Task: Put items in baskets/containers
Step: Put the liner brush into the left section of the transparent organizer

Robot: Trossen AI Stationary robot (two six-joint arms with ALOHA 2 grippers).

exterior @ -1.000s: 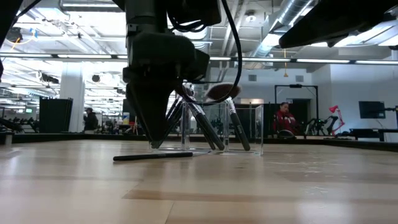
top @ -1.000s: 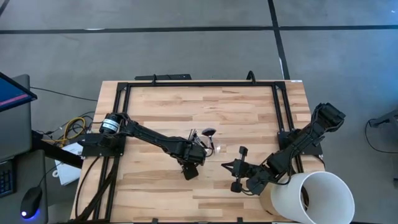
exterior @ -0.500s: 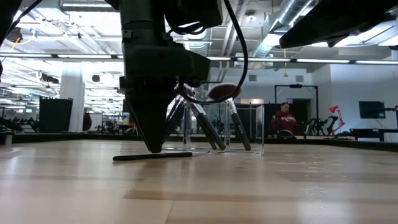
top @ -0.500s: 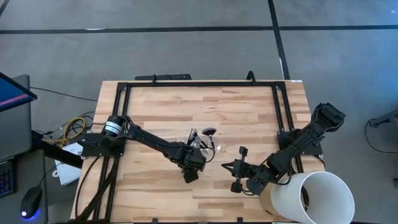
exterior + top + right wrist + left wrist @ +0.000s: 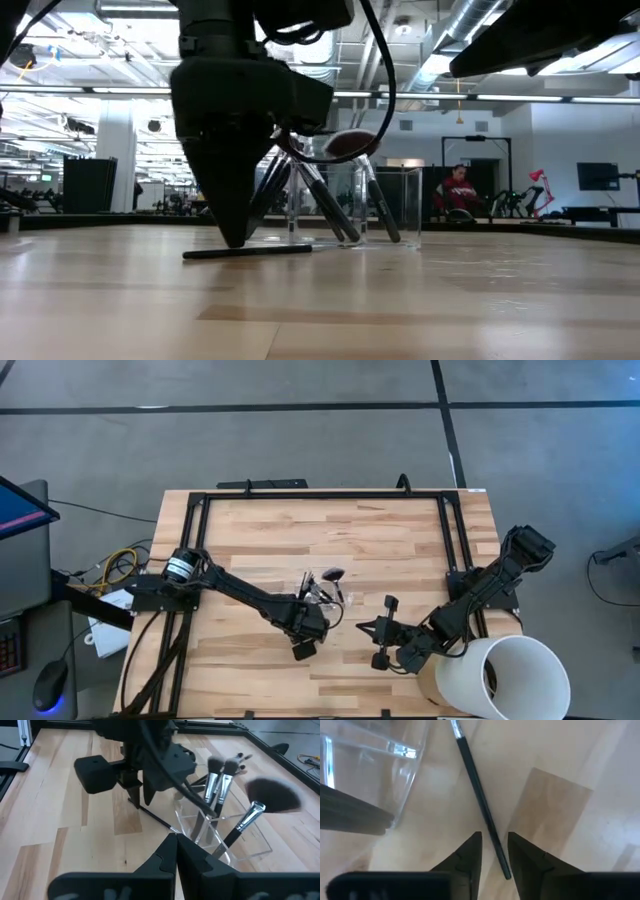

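Observation:
A loose thin dark brush (image 5: 477,795) lies flat on the table, also seen in the low view (image 5: 262,251) and the right wrist view (image 5: 156,818). My left gripper (image 5: 495,851) (image 5: 235,238) points down over its handle near one end, open narrowly, one finger on each side; I cannot tell if they touch it. Just beyond stands the clear tray (image 5: 327,594) (image 5: 385,205) (image 5: 235,845). Several brushes lean in it, heads up, among them a fan-headed brush (image 5: 272,795). My right gripper (image 5: 176,840) is shut and waits at the table's right near part (image 5: 380,630).
A large white bucket (image 5: 505,678) stands at the table's right near corner, beside my right arm. A black frame (image 5: 320,495) runs round the tabletop. Bare wood lies toward the far edge and on the left. A person (image 5: 458,192) is in the room beyond.
My left gripper has moved toward the table's near edge and a little down, and its fingertips now stand at the table on either side of the loose brush. The brush has stayed where it lay.

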